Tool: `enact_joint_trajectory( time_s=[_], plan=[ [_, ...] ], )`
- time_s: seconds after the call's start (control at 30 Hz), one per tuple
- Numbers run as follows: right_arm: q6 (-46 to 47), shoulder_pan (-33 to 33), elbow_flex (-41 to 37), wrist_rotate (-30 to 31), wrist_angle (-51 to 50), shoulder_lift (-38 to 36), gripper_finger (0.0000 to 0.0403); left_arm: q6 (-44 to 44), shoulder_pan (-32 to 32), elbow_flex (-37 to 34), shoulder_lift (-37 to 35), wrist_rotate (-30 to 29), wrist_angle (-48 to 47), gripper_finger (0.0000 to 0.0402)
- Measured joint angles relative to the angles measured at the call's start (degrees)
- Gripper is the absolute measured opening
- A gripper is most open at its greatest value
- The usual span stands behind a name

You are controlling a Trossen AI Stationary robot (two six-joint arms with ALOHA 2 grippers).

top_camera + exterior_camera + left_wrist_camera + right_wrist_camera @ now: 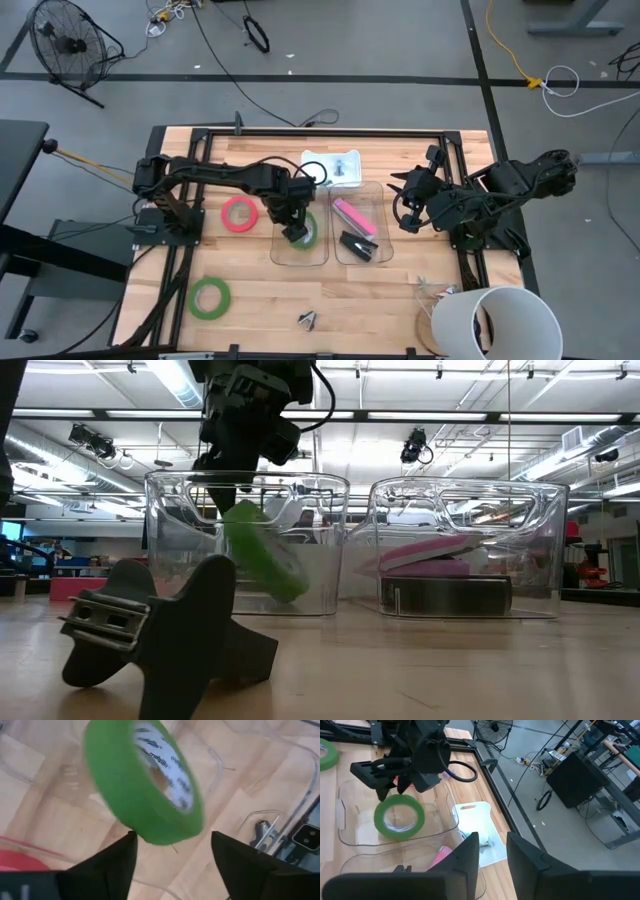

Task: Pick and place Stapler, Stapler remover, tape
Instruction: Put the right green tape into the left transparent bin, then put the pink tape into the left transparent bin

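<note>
A green tape roll (145, 785) stands tilted inside the left clear container (282, 252); it also shows in the low view (262, 552) and the right wrist view (399, 818). My left gripper (175, 851) is open just above it, over the container (296, 228). The right clear container (384, 215) holds a pink stapler (353, 214) and a black stapler (357, 247). A stapler remover (308, 319) lies near the table's front edge. My right gripper (493, 855) is mostly closed and empty right of the containers (404, 206). My left gripper's open fingers point down beside the green tape roll's upper edge (131, 827). I cannot tell whether they touch it.
A red tape roll (238, 214) lies left of the containers and a second green roll (210, 297) lies at the front left. A white tray (332, 167) sits behind the containers. A white bucket (495, 320) stands at the front right corner.
</note>
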Motion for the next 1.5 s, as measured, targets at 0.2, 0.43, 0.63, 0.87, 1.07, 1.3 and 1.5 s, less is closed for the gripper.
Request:
enact_joint_trajectory(
  time_s=[0.2,0.43,0.63,0.87,1.07,1.3,1.5],
  plan=[
    [0.00,0.00,0.00,0.00,0.01,0.00,0.0097,0.23,0.01,0.00,0.00,-4.74,-3.00,0.0276],
    [0.15,0.00,-0.01,-0.01,0.03,0.00,0.0097,0.32,0.42,0.45,-0.46,-6.85,-7.15,0.0261],
    [0.17,0.00,-0.02,-0.02,0.03,0.00,0.0097,1.78,0.14,2.37,-4.67,-8.95,-11.92,0.0259],
    [0.47,0.00,-0.02,-0.04,0.03,0.02,0.0097,-1.13,-2.38,2.39,-13.03,-22.51,-22.43,0.0259],
    [1.03,0.00,-0.02,-0.09,-0.10,0.04,0.0097,-4.36,-7.57,-1.58,-17.15,-28.61,-23.80,0.0259],
    [1.16,0.00,-0.02,-0.09,-0.10,0.04,0.0097,-8.38,-9.60,-13.26,-20.09,-27.86,-21.13,0.0259],
    [1.27,0.00,-0.02,-0.09,-0.11,0.04,0.0097,-8.52,-10.41,-21.81,-21.53,-25.40,-12.07,0.0259]
  ],
)
